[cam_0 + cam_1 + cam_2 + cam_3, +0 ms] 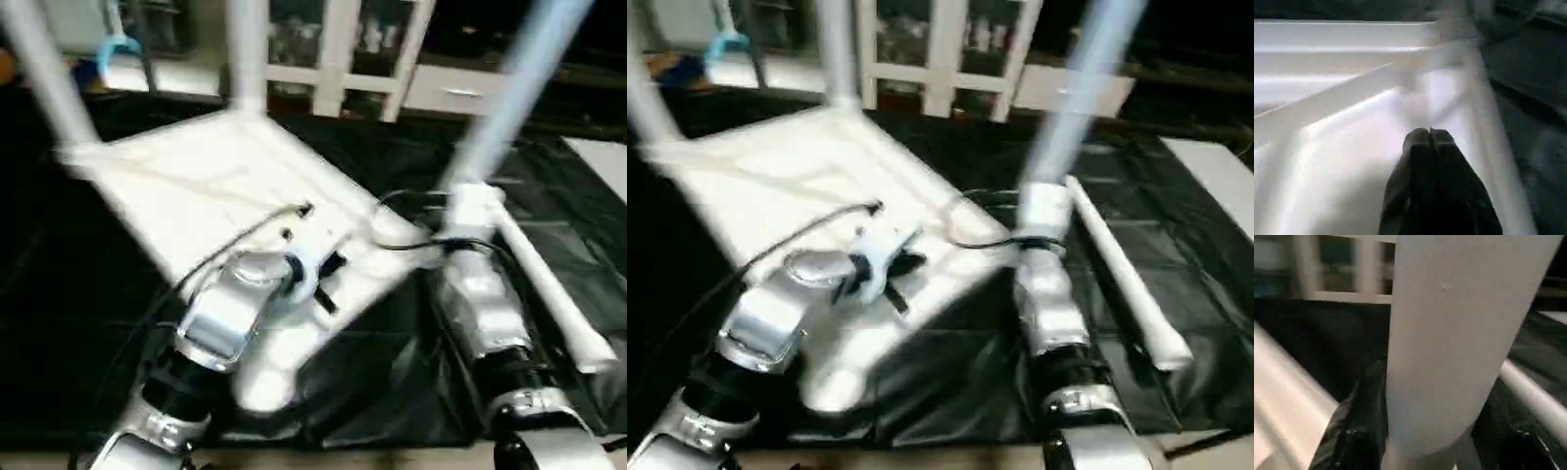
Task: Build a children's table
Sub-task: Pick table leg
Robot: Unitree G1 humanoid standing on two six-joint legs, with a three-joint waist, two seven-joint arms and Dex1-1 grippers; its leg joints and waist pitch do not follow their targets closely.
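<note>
Left hand (1429,142): black fingers pressed together, nothing between them, poised just over the ribbed underside of the tabletop (206,186). A raised rib (1327,100) runs diagonally just ahead of the fingertips; a tabletop edge lies beyond it.

Right hand (1420,431): fingers (1359,416) apart, clamped on either side of a white leg (509,88). This leg rises steeply up and away from the hand, its lower end at the tabletop corner nearest the right wrist.

Tabletop: white, upside down, tilted, resting on the black-covered table (88,323); it sits under the left hand and just to the left of the right hand.

Further legs: two stand upright from the far corners of the tabletop, one (44,73) beyond the left hand at the far left, one (247,59) at the far middle. A fourth leg (554,294) lies loose on the black cover, just to the outer side of the right forearm.

Background: white-framed cabinet with glass doors beyond the table.
</note>
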